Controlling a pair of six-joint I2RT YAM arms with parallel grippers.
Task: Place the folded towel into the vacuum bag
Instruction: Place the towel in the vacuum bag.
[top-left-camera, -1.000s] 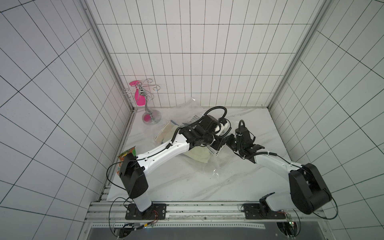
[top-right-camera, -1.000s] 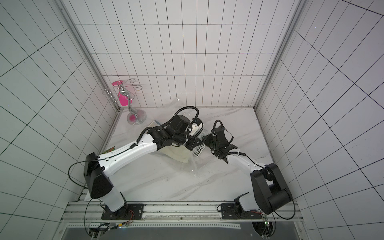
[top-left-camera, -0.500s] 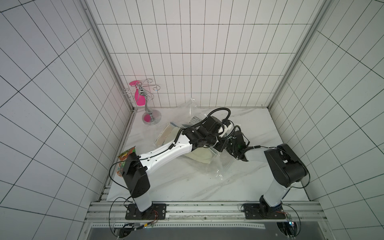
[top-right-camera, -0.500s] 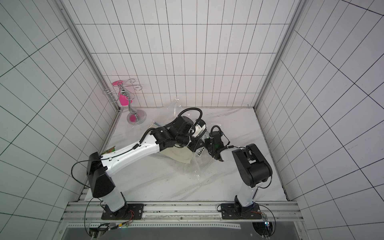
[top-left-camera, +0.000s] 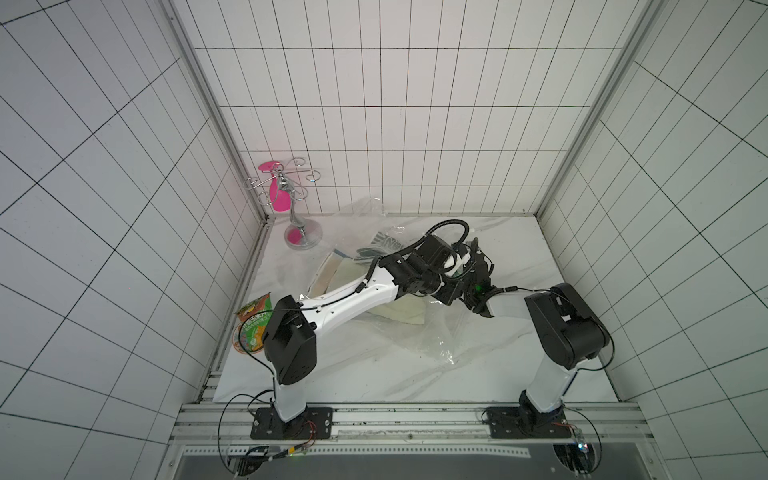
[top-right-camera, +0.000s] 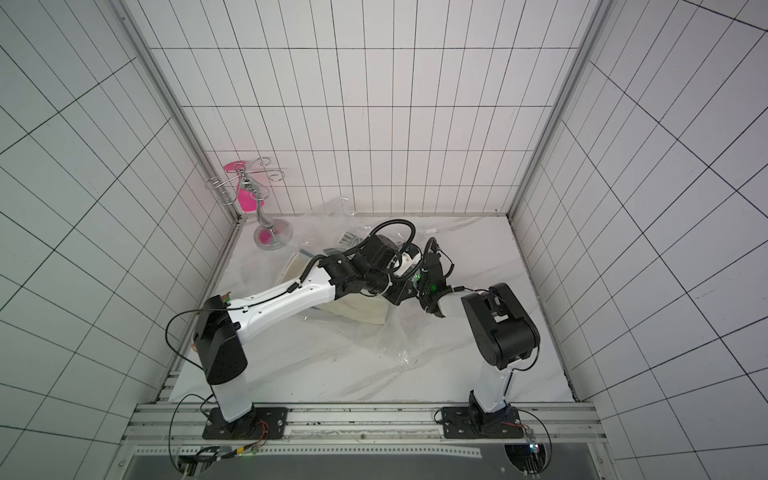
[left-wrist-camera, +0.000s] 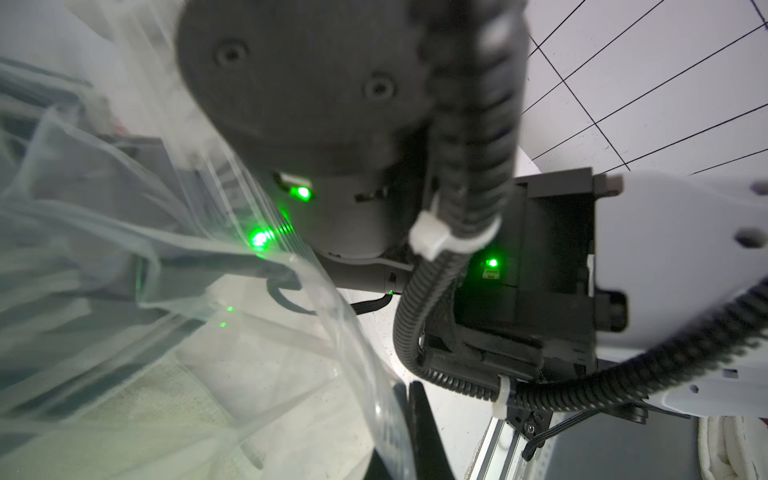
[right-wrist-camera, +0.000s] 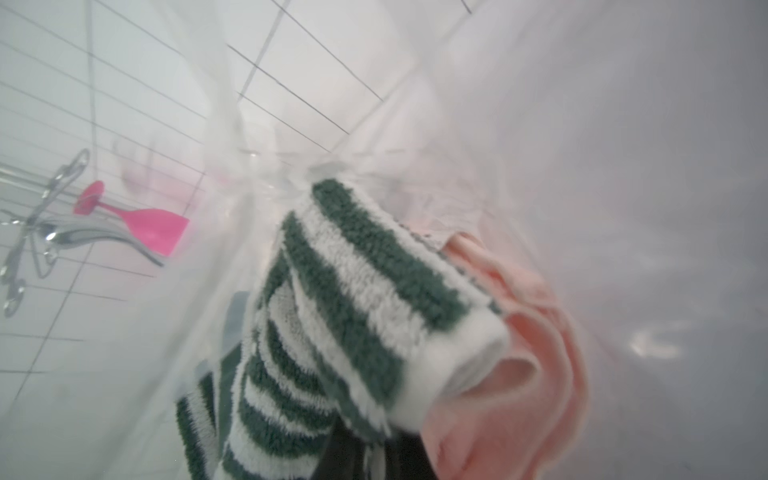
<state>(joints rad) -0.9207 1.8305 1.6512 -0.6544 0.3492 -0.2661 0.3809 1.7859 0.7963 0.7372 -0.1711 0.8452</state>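
Where the vacuum bag (top-left-camera: 436, 340) lies: spread crumpled over the middle of the counter (top-left-camera: 353, 374), from the far wall toward the near right, and seen in both top views (top-right-camera: 399, 336).
Bag contents, centre: a cream towel (top-left-camera: 409, 316) lies flat under the clear plastic.
Bag contents, farther in: a green-and-white striped towel (right-wrist-camera: 365, 266), with a pink towel (right-wrist-camera: 519, 332) folded against it.
Left end effector (left-wrist-camera: 415, 432): fingers together, pinched on the bag's plastic edge beside the cream towel.
Right end effector (top-left-camera: 478, 264): inside the bag, just right of the left wrist, jaws closed. The striped towel drapes over its fingers, and I cannot tell whether any cloth is pinched.
Snack packet (top-left-camera: 254, 322): at the counter's left edge, outside the bag.
Stand (top-left-camera: 302, 239): in the far left corner, holding a pink glass (top-left-camera: 279, 198).
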